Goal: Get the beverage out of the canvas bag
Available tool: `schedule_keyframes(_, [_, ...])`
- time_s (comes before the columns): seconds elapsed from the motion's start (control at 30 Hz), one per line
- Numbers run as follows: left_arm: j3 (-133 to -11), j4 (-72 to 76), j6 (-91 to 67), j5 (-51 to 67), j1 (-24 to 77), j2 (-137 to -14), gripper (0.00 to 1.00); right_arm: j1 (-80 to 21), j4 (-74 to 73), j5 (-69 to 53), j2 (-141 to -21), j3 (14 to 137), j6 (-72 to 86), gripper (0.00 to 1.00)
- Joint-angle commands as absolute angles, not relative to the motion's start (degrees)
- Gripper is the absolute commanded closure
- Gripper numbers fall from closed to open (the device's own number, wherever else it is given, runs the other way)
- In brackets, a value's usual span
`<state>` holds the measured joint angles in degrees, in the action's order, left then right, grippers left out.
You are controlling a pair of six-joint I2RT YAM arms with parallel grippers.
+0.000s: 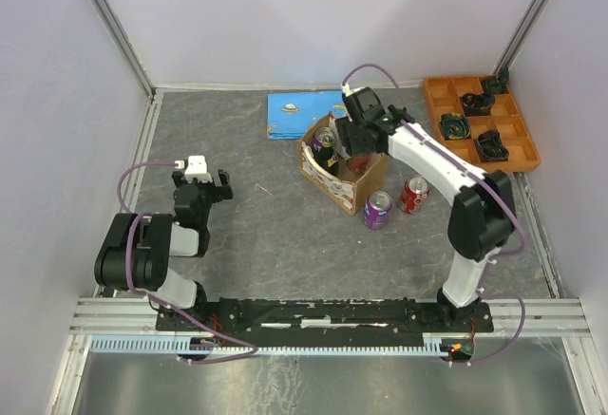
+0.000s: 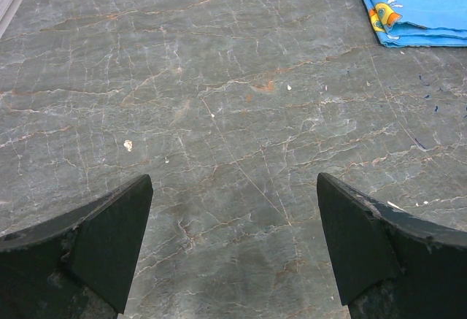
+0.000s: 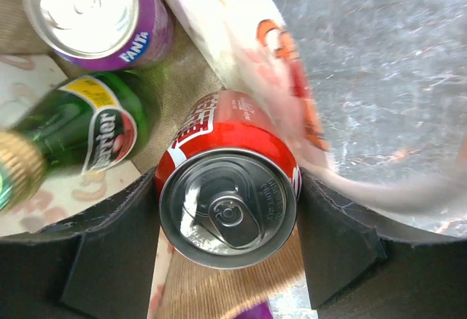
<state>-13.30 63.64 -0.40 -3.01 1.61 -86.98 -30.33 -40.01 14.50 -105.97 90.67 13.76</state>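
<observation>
Grey marbled table — inside the canvas bag, the right gripper hugs a red can; lift it straight up, slowly. The left gripper is spread wide, holding nothing.

The red can stands upright between the fingers, touching both. It sits inside the open tan canvas bag.

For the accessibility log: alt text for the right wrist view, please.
The right hand grips a red can inside the canvas bag. A purple Fanta can and a green Perrier bottle sit beside it in the bag.
</observation>
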Motion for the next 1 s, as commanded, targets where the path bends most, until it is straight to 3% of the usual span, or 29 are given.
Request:
schedule_keyframes(0.0, [-13.45,67.52,-0.35,-4.29,1.4,-87.02,0.01,-30.16,-33.86,17.95,-93.61,91.01,12.04,1.0])
schedule_keyframes(0.27, [-13.47,67.53,-0.35,-4.22,1.41,-87.12,0.01,-31.7,-35.82,21.55,-79.89,84.78,12.18,1.0])
schedule_keyframes(0.7, [-13.4,67.57,-0.35,-4.3,1.41,-87.04,0.01,-38.81,-59.55,31.18,-57.38,75.59,26.56,1.0])
schedule_keyframes(0.97, [-13.45,67.56,-0.35,-4.35,1.36,-87.01,0.01,-43.25,-60.3,32.57,-50.14,58.89,36.08,1.0])
